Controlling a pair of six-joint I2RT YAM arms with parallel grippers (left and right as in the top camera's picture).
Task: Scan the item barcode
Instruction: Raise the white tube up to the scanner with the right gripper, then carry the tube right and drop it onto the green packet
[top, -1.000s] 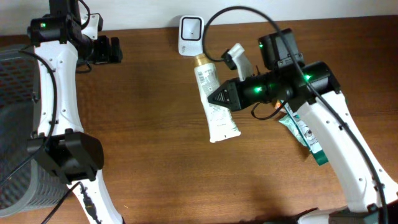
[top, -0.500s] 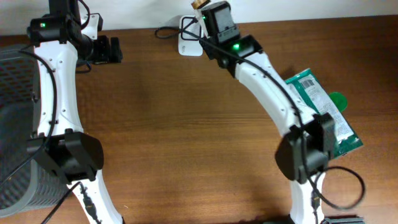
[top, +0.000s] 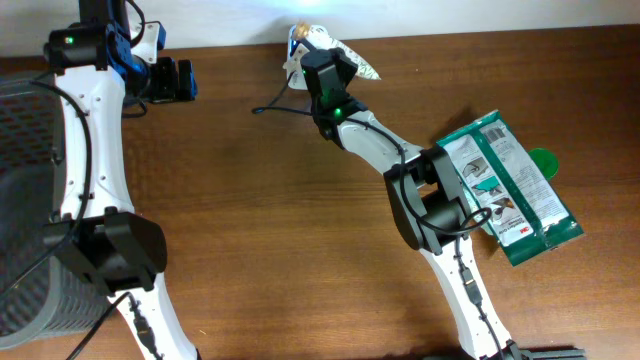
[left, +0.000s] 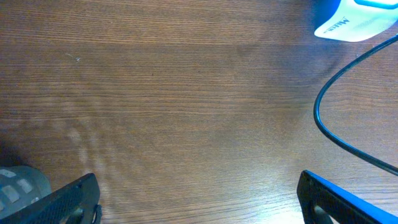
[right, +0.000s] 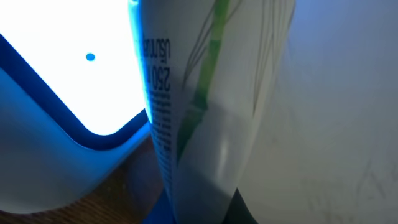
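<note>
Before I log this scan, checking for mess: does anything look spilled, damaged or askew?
Nothing looks spilled or damaged. The tube is held close against the lit scanner. Only the green packet at the right lies askew to the table edge, with a green disc showing at its edge.

Soft even light overhead; the scanner glares white-blue in the blurred right wrist view.

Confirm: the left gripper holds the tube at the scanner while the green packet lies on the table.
Wrong arm: the right gripper holds the tube at the scanner, as the overhead view shows; the left gripper is open and empty. The green packet lies on the table.
</note>
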